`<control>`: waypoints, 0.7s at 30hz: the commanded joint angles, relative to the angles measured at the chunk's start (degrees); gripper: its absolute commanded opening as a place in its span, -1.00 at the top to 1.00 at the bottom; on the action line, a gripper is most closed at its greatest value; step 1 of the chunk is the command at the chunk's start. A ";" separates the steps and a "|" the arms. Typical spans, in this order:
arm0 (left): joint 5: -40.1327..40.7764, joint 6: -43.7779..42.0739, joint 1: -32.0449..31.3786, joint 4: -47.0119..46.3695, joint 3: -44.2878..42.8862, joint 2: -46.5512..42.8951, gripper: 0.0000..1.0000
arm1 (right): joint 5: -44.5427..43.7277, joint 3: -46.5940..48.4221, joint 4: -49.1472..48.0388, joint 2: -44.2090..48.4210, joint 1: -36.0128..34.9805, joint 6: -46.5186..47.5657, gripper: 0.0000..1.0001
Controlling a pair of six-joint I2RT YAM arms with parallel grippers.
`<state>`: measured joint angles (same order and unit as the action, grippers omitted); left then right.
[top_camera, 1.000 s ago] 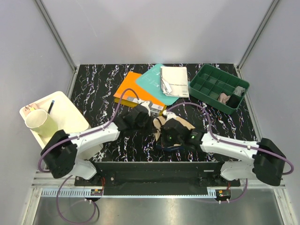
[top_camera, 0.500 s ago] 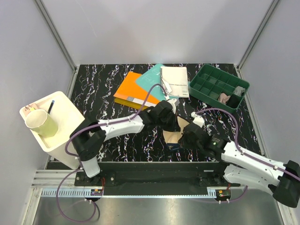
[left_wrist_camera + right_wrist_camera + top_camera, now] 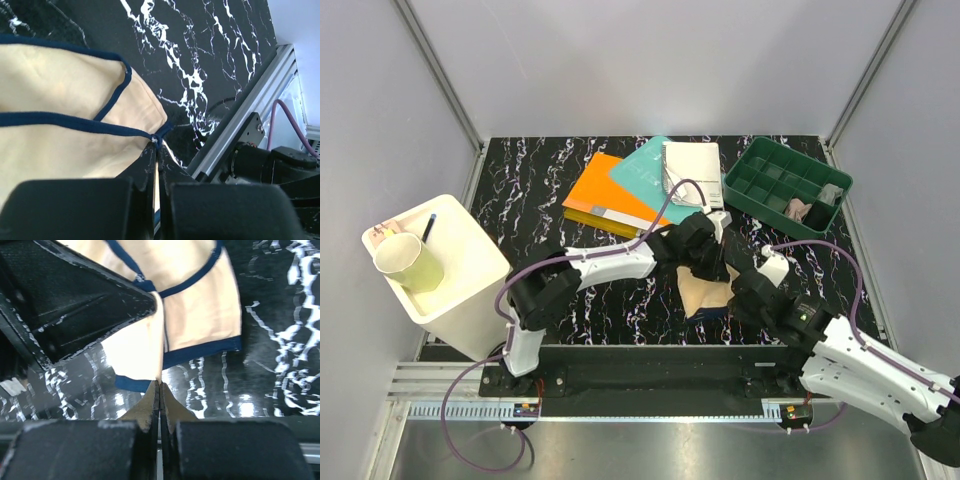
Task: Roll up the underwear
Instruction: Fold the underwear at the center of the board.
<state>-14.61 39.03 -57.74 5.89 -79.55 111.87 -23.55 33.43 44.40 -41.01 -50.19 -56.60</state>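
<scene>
The beige underwear with navy edging [image 3: 703,292] is held up by both grippers above the black marbled table, near the front and right of centre. My left gripper [image 3: 717,266] is at its far edge, shut on the navy seam [image 3: 156,139] where two bands meet. The beige cloth [image 3: 60,145] spreads to the left in the left wrist view. My right gripper [image 3: 735,299] is at the cloth's right side, shut on a raised fold of the beige fabric [image 3: 145,347]. In the right wrist view the rest of the underwear [image 3: 200,305] shows beyond the fold. The left gripper's black body [image 3: 75,305] fills that view's upper left.
A green compartment tray [image 3: 775,170] stands at the back right, with small cloth bundles [image 3: 802,209] in its right cells. An orange book [image 3: 605,195], a teal book [image 3: 642,172] and a white booklet [image 3: 692,170] lie at the back. A white box [image 3: 455,265] holding a cup [image 3: 405,262] stands left.
Both arms have swung to the right, carrying the beige underwear with them toward the right front. The left arm is now stretched far out, and both grippers stayed shut.
</scene>
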 commanded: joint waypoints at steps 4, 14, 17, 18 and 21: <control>-2.79 -1.14 -0.36 -3.60 -5.79 3.61 1.00 | -5.80 -0.73 3.15 0.94 0.89 -2.64 1.00; -5.16 -2.55 -0.89 -5.71 -10.54 9.50 1.00 | -8.35 -0.73 3.94 -1.17 1.06 -5.36 1.00; -5.52 -2.64 -0.80 -7.47 -11.68 11.08 1.00 | -9.84 -0.03 4.90 -1.79 1.24 -7.03 0.97; -5.60 -2.64 -0.80 -7.73 -11.77 11.26 1.00 | -10.28 0.23 5.17 -1.96 1.33 -7.38 0.73; -5.60 -2.64 -0.80 -8.70 -12.21 11.87 1.00 | -11.25 1.20 5.96 -2.49 1.59 -7.56 0.12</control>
<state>-18.90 37.50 -58.52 2.35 -88.58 122.91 -30.39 32.60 48.36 -42.98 -49.32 -61.82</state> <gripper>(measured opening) 0.012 0.268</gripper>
